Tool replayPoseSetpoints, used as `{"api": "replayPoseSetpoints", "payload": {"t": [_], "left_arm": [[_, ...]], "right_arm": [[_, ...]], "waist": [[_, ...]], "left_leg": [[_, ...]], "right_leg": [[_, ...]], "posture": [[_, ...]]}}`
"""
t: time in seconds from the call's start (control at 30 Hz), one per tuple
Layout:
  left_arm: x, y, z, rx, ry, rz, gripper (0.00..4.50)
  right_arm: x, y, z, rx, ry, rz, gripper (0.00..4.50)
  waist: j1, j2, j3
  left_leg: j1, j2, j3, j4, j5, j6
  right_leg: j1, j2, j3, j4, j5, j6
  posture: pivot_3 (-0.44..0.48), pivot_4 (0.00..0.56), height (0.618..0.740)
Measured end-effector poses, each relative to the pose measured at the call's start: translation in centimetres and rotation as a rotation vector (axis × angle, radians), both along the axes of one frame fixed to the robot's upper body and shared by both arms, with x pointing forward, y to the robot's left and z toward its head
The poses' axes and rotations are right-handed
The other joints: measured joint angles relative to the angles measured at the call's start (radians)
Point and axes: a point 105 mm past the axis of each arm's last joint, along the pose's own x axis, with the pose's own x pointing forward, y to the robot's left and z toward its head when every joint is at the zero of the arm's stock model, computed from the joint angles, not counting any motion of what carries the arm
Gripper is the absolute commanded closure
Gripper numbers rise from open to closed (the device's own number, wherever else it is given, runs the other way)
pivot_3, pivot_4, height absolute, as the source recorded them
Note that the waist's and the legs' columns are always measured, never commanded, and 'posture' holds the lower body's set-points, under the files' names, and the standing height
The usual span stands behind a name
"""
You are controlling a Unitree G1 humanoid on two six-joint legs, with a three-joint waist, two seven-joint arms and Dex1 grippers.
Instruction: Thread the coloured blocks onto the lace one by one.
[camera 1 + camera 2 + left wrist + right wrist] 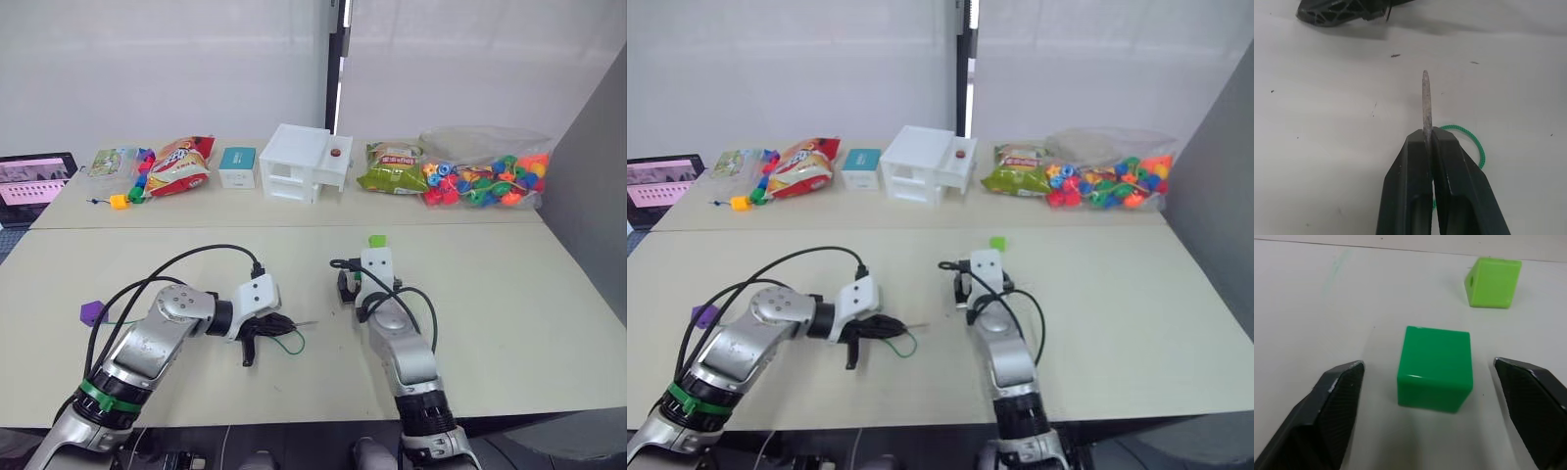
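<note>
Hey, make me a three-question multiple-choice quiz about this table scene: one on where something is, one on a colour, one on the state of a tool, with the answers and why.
1. Where does the dark green cube sit?
A. Between the open fingers of the right tool
B. Inside the white box
C. On the tablet

2. What colour is the block beside the left arm?
A. Yellow
B. Purple
C. Red

3. What is the left tool doing?
A. Open over the table
B. Shut on a cube
C. Shut on the lace's grey tip

Answers:
1 A, the right wrist view shows the cube on the table between both fingers, untouched.
2 B, it shows purple in the left eye view.
3 C, the left wrist view shows the fingers pinching the tip, the green lace looping behind.
</note>
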Motion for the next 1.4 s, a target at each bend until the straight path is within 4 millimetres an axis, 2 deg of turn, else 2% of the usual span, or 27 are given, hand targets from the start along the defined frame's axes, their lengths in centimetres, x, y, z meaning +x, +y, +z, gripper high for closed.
{"api": "replayPoseSetpoints", "payload": {"t": [0.2, 0.37, 0.5, 0.57, 0.6, 0.73, 0.8, 0.87, 1.0, 1.03, 1.17, 1.27, 1.4], "left_arm": [[0.0, 0.2, 0.0, 0.000, -0.002, 0.008, 4.50], [-0.2, 0.4, -0.3, 0.005, 0.006, 0.014, 4.50], [-0.2, 0.6, -0.3, 0.006, 0.005, 0.014, 4.50], [-0.2, 0.6, -0.4, 0.007, 0.004, 0.012, 4.50], [-0.2, 0.6, -0.3, 0.007, 0.003, 0.008, 4.50], [-0.3, 0.3, -0.2, 0.003, 0.000, -0.007, 4.50], [-0.3, 0.3, -0.2, 0.003, 0.001, -0.008, 4.50], [-0.4, 0.3, -0.3, 0.003, 0.001, -0.009, 4.50], [-0.5, 0.3, -0.4, 0.004, 0.006, -0.005, 4.50], [-0.5, 0.3, -0.5, 0.004, 0.006, -0.003, 4.50], [-0.5, 0.3, -0.4, 0.003, 0.005, 0.001, 4.50], [-0.3, 0.3, -0.4, 0.000, 0.004, 0.009, 4.50], [-0.3, 0.4, -0.4, -0.001, 0.004, 0.010, 4.50]], "right_arm": [[-0.1, 0.8, 0.6, 0.038, -0.047, 0.045, 3.27], [-2.2, 0.5, 1.4, 0.048, -0.074, 0.110, 3.33], [-7.4, 1.2, 0.3, 0.024, 0.027, 0.252, 3.33], [-10.1, 2.3, -0.4, -0.005, 0.099, 0.371, 3.33], [-10.8, 2.9, -0.4, -0.002, 0.122, 0.406, 3.33], [-11.5, 3.5, -0.7, 0.005, 0.180, 0.438, 3.33], [-11.5, 3.5, -0.7, 0.009, 0.184, 0.435, 2.27], [-11.9, 3.6, -1.4, 0.019, 0.217, 0.433, 1.56], [-12.2, 3.3, -0.9, -0.013, 0.218, 0.510, 0.16], [-12.2, 3.0, -0.2, -0.032, 0.202, 0.554, 0.04], [-12.3, 1.8, 3.4, -0.162, 0.129, 0.793, 0.04], [-12.8, 1.5, 4.2, -0.249, 0.165, 1.040, 0.04], [-11.5, 1.5, 5.5, -0.389, 0.164, 1.321, 0.04]], "waist": [[-0.016, 0.000, 0.000], [-0.020, 0.001, 0.000], [-0.018, 0.001, 0.000], [-0.018, 0.001, 0.000], [-0.020, 0.001, 0.000], [-0.019, 0.001, 0.000], [-0.019, 0.000, 0.000], [-0.018, 0.000, 0.000], [-0.016, 0.000, 0.000], [-0.014, 0.000, 0.000], [-0.007, 0.000, 0.000], [-0.002, 0.000, 0.001], [-0.004, 0.000, 0.001]], "left_leg": [[0.000, 0.001, 0.000, -0.001, 0.000, 0.000], [0.000, 0.000, 0.000, -0.001, 0.000, 0.000], [-0.001, 0.000, 0.000, -0.001, -0.001, 0.001], [-0.001, 0.000, 0.000, 0.000, -0.001, 0.001], [0.000, 0.000, 0.000, 0.000, -0.001, 0.001], [0.006, 0.001, 0.000, -0.001, -0.001, 0.001], [0.006, 0.001, 0.000, -0.001, -0.001, 0.001], [0.005, 0.001, 0.000, -0.001, -0.001, 0.001], [0.005, 0.000, 0.000, 0.000, -0.001, 0.001], [0.004, 0.000, 0.000, 0.000, -0.001, 0.001], [0.005, 0.000, 0.000, 0.000, -0.001, 0.001], [0.005, 0.001, 0.001, 0.000, -0.001, 0.002], [0.005, 0.001, 0.002, 0.000, -0.001, 0.002]], "right_leg": [[0.000, 0.001, 0.000, 0.001, 0.000, 0.000], [-0.001, 0.001, 0.000, 0.000, 0.000, 0.000], [-0.001, 0.001, 0.000, 0.000, 0.000, 0.000], [0.000, 0.001, 0.000, -0.001, 0.000, 0.000], [0.001, 0.001, 0.000, -0.001, 0.000, 0.000], [0.005, 0.001, 0.000, -0.001, 0.000, 0.000], [0.005, 0.001, 0.000, 0.000, 0.000, 0.000], [0.004, 0.001, 0.000, 0.000, 0.000, 0.000], [0.004, 0.000, 0.001, -0.001, 0.000, 0.000], [0.004, 0.000, 0.001, -0.001, 0.000, 0.000], [0.005, 0.001, 0.000, -0.001, 0.000, 0.000], [0.006, 0.001, 0.000, -0.002, 0.000, 0.000], [0.005, 0.001, 0.000, -0.003, 0.000, 0.000]], "posture": [[0.000, 0.150, 0.740], [0.000, 0.150, 0.740], [0.000, 0.150, 0.740], [0.000, 0.150, 0.740], [0.000, 0.150, 0.740], [0.000, 0.150, 0.740], [0.000, 0.150, 0.740], [0.000, 0.150, 0.740], [0.000, 0.150, 0.740], [0.000, 0.150, 0.740], [0.000, 0.150, 0.740], [0.000, 0.150, 0.740], [0.000, 0.150, 0.740]]}}
